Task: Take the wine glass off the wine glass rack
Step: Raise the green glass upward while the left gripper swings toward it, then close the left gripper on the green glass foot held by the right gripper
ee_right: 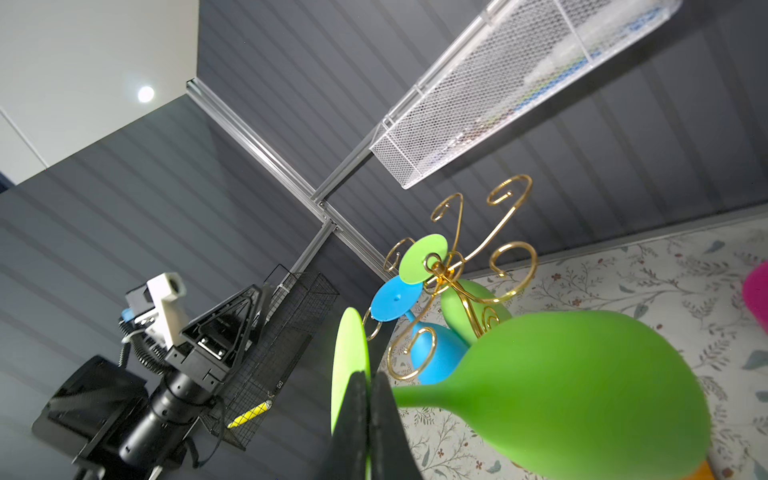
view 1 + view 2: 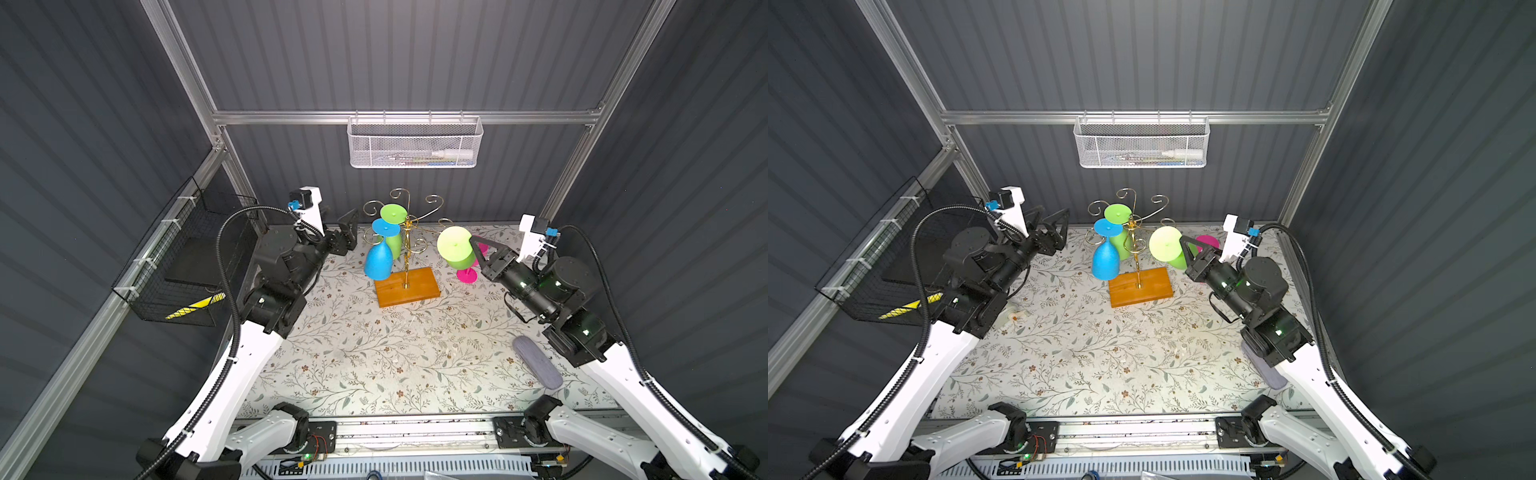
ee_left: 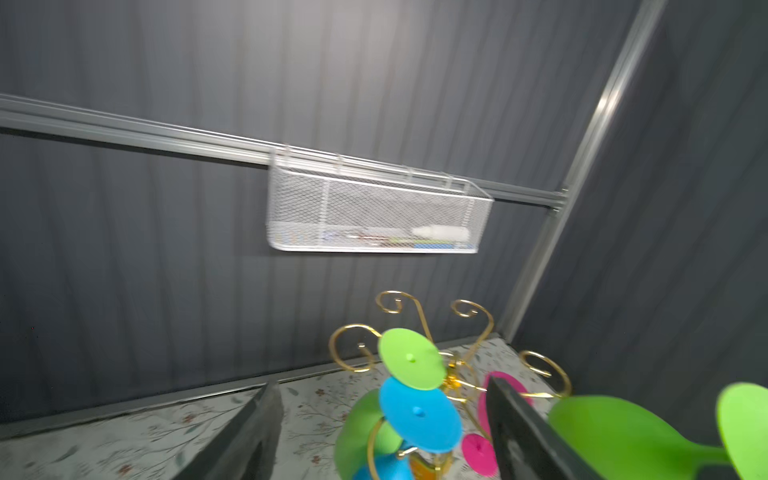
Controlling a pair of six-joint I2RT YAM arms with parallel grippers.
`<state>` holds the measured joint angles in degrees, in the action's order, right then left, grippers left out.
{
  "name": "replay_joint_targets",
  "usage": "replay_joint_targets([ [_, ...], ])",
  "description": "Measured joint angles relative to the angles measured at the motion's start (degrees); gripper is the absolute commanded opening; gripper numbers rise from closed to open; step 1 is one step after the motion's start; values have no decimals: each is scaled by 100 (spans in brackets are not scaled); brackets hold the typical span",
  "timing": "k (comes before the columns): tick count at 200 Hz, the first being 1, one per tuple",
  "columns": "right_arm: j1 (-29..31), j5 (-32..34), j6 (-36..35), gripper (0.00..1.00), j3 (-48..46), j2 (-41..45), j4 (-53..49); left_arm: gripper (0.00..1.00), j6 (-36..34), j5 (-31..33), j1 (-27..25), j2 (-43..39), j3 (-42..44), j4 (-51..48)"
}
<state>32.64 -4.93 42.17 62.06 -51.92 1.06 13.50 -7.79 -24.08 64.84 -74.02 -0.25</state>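
Observation:
The wine glass rack [image 2: 406, 286] [image 2: 1139, 286], gold wire on a wooden base, stands at the back middle of the table. A blue glass [image 2: 378, 261] [image 3: 419, 413] and a green glass [image 2: 393, 243] hang upside down on its left arms. A light green wine glass [image 2: 455, 248] [image 2: 1168, 248] [image 1: 561, 386] hangs in the air to the right of the rack, clear of its arms. My right gripper [image 2: 473, 241] [image 1: 369, 378] is shut on the edge of its foot. My left gripper [image 2: 1054, 226] [image 3: 382, 386] stands open left of the rack, touching nothing.
A pink glass [image 2: 467, 275] [image 2: 1206, 241] is on the table behind the right gripper. A grey oblong pad [image 2: 536, 368] lies at the front right. A white mesh basket [image 2: 413, 145] hangs on the rear rail and a black wire basket [image 2: 187, 266] on the left wall.

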Motion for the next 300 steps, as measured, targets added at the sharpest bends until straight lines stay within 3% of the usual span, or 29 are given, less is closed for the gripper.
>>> replay_joint_targets([
  [41,2,-461,-669,0,649,-50,-415,74,592,-2424,0,876,-708,-26],
  [82,122,-719,-1121,0,1130,-225,-811,72,1690,-4037,-35,1574,-940,782],
  [117,238,-732,-1283,0,1145,-258,-994,72,2181,-4562,-262,1823,-940,1110],
  [187,343,-667,-1379,0,1202,-389,-1106,70,2367,-4959,-870,1860,-1165,1320],
  [207,352,-638,-1379,0,1211,-413,-1119,61,2391,-5034,-935,1939,-1213,1316],
  [273,363,-597,-1379,0,1300,-450,-1161,7,2546,-5335,-977,2131,-1246,1207],
  [280,363,-581,-1386,7,1300,-455,-1165,0,2564,-5368,-977,2131,-1259,1207],
  [300,369,-562,-1456,43,1318,-455,-1176,0,2542,-5425,-975,2131,-1364,1082],
])
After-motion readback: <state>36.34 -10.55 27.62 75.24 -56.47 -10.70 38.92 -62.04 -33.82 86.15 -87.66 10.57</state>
